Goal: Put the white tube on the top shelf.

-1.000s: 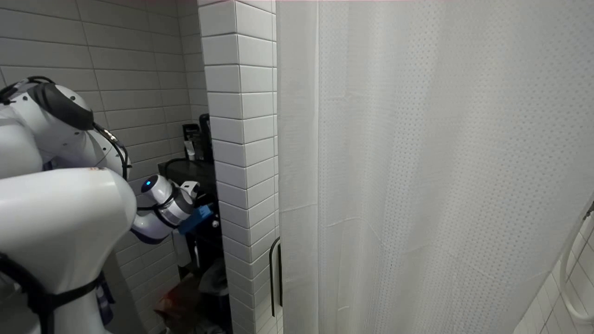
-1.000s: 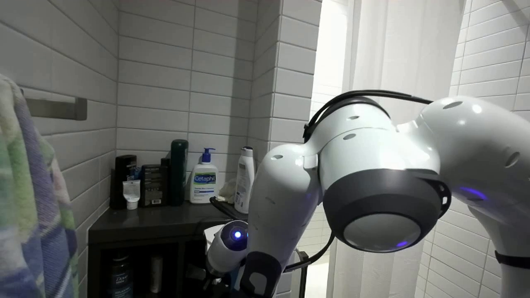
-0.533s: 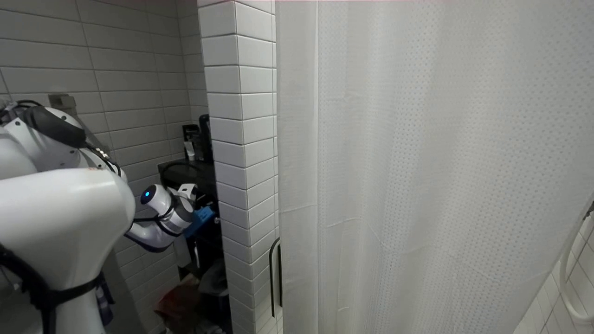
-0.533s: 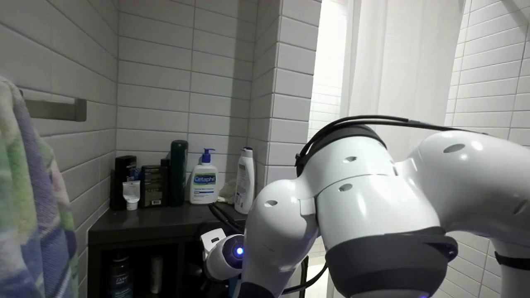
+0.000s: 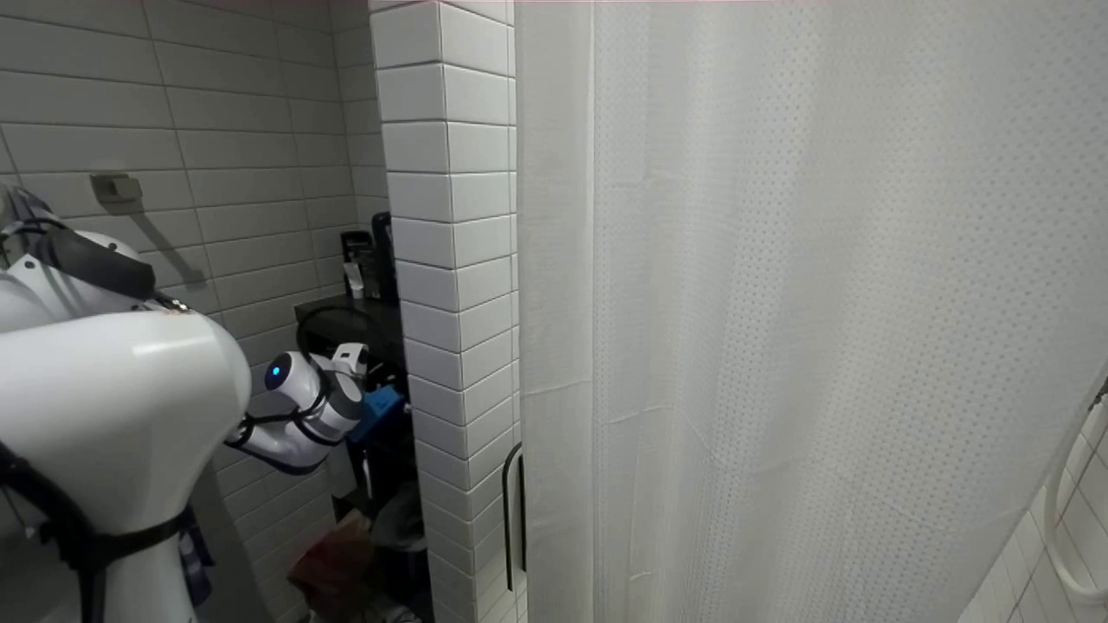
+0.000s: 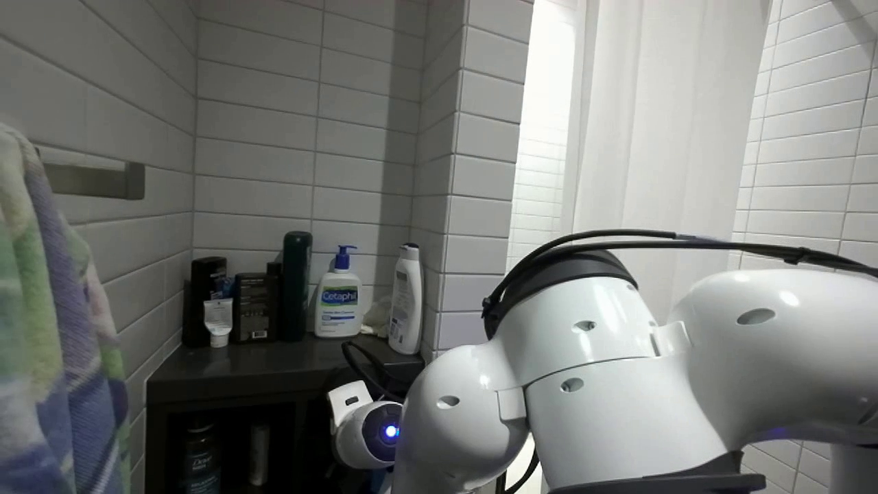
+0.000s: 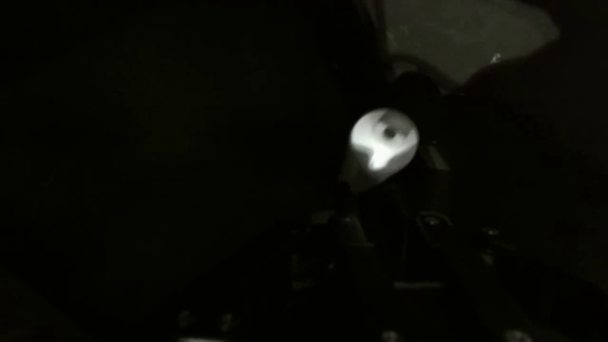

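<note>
The white tube [image 7: 384, 142] shows its bright round end with a small dark hole in the very dark wrist view. My gripper [image 7: 392, 173] has its fingers close about the tube's sides and is slightly open. In an exterior view the gripper [image 5: 383, 400] is low beside the dark rack, below its top board, with a small white spot at its tip. In the exterior view from the towel side, the gripper is partly hidden behind the arm. The top shelf [image 6: 274, 362] is the black uppermost board; it also shows beyond the pillar's edge [image 5: 368, 310].
On the top shelf stand a small white squeeze tube [image 6: 218, 322], dark boxes [image 6: 255, 309], a green bottle [image 6: 296, 285], a Cetaphil pump bottle [image 6: 338, 302] and a white bottle [image 6: 406, 302]. A tiled pillar [image 5: 450, 285] borders the rack. A towel [image 6: 55, 309] hangs beside it.
The arm's elbow and upper links have sunk well down. The hand has moved slightly, staying beside the rack below the top board. The white spot stays at the gripper's tip.
</note>
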